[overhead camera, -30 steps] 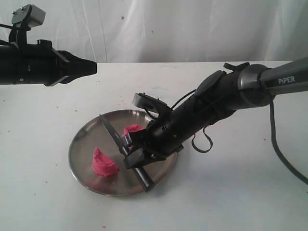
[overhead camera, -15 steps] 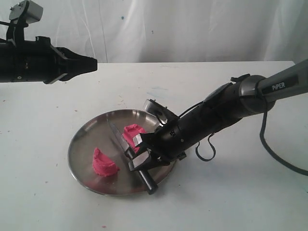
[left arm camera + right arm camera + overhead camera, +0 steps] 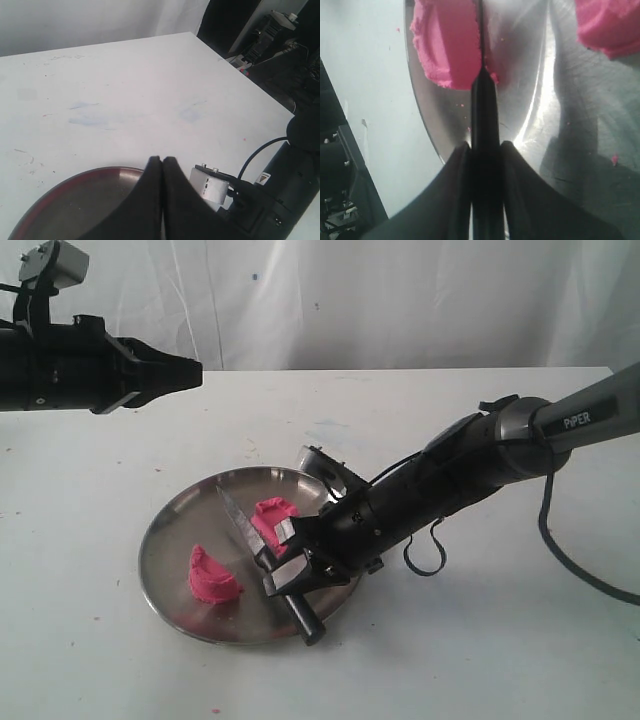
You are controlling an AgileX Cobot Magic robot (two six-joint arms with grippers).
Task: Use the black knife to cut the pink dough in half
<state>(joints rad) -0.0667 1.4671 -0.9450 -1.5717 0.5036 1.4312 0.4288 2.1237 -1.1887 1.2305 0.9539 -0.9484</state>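
Right wrist view, jaws: your right gripper (image 3: 485, 150) is closed narrowly on the handle of the knife (image 3: 483, 105), with one finger on each side of it.
Exterior view, same grip: your right gripper (image 3: 285, 562) holds the knife (image 3: 238, 523) partway along the handle. The butt sticks out behind the fingers past the plate's near rim, and the point aims at the far rim.
Blade: it is tilted and low over the plate (image 3: 175, 535), and it runs between the two pieces of dough (image 3: 272, 515). You cannot tell whether the edge rests on the steel.
Near half: this pink piece (image 3: 272, 515) lies just beside the blade, on your right arm's side. In the right wrist view, the near half (image 3: 447, 45) appears clear of the blade.
Far half: this piece (image 3: 210, 578) lies apart from the blade on its other side, toward the plate's front. In the right wrist view, the far half (image 3: 610, 25) is cut off at the picture's edge.
Plate, wrist detail: small pink crumbs lie on the plate (image 3: 545, 125).
Left jaws: the fingertips of your left gripper (image 3: 161, 165) are pressed together.
Left arm: your left gripper (image 3: 190, 370) hangs above the table (image 3: 500, 640), well apart from the plate and pointing toward the middle of the scene.
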